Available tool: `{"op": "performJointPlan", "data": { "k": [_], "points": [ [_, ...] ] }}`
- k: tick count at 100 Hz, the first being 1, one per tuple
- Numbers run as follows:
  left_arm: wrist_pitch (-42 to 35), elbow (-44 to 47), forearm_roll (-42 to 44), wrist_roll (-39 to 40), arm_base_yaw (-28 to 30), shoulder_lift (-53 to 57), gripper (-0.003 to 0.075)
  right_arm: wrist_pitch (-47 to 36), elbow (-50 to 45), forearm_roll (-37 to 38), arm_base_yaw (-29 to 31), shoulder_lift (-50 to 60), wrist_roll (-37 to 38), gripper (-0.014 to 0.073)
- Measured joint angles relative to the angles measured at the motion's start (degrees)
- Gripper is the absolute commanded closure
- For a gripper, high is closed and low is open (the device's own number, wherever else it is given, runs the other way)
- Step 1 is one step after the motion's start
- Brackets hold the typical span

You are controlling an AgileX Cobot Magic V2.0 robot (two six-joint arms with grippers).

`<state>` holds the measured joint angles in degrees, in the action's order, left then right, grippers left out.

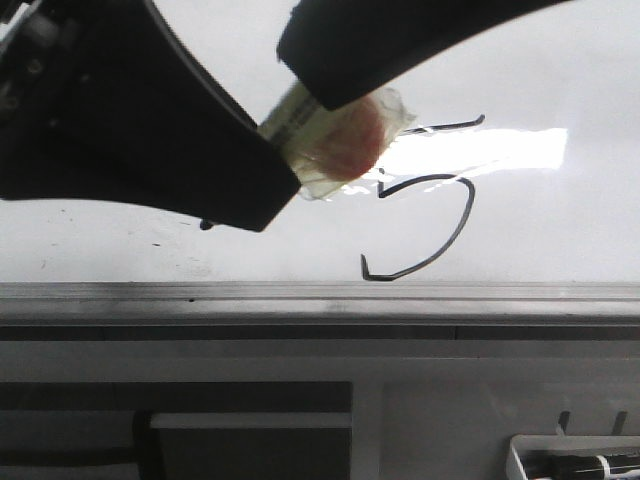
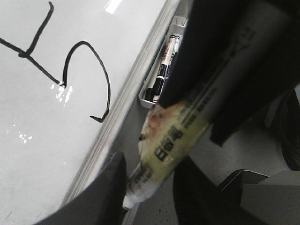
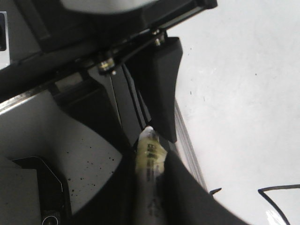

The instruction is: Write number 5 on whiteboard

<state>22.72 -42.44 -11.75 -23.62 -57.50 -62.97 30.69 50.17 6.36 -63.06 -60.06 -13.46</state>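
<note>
The number 5 [image 1: 466,215] is drawn in thin black line on the glossy whiteboard [image 1: 560,230]; its top bar [image 1: 450,126] and curved belly show, and the stem is partly hidden behind the marker. A marker [image 1: 335,140] wrapped in yellowish tape hangs above the board, held by my right gripper. My left gripper [image 1: 285,165] is open around one end, and my right gripper [image 1: 340,95] is shut on the barrel. In the left wrist view the marker [image 2: 173,140] runs from my left gripper [image 2: 152,164] up into the right fingers [image 2: 225,70]. In the right wrist view my right gripper [image 3: 150,159] clamps the marker [image 3: 149,150].
The grey aluminium rail [image 1: 320,295] bounds the board's near edge, with a grey cabinet front [image 1: 450,400] below. A white tray [image 1: 575,460] holding markers [image 2: 161,70] hangs at the lower right. Bright glare [image 1: 480,150] lies across the board beside the figure.
</note>
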Motion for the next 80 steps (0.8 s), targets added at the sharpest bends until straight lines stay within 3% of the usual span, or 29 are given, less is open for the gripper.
{"op": "performJointPlan", "data": {
  "k": [33, 40, 53, 72, 80],
  "points": [
    [0.0, 0.0, -0.1, -0.1, 0.0, -1.6, 0.0538, -0.1, 0.0, 0.4, -0.7, 0.0, 0.0, 0.0656],
    [-0.4, 0.0, -0.1, -0.1, 0.0, -1.6, 0.0582, -0.1, 0.0, 0.4, -0.7, 0.0, -0.1, 0.0656],
    [-0.6, 0.0, 0.7, -1.3, -0.2, -1.7, 0.0741, -0.1, 0.0, 0.6, -0.7, 0.0, -0.2, 0.0656],
    [-0.8, 0.0, 2.0, -3.2, -0.5, -1.8, 0.0741, 0.1, 0.0, 0.6, -0.7, 0.0, -0.2, 0.0646],
    [-0.8, 0.0, 0.7, -3.4, -0.5, -1.8, 0.0741, 0.1, 0.0, 0.6, -0.7, 0.0, -0.2, 0.0559]
  ]
}}
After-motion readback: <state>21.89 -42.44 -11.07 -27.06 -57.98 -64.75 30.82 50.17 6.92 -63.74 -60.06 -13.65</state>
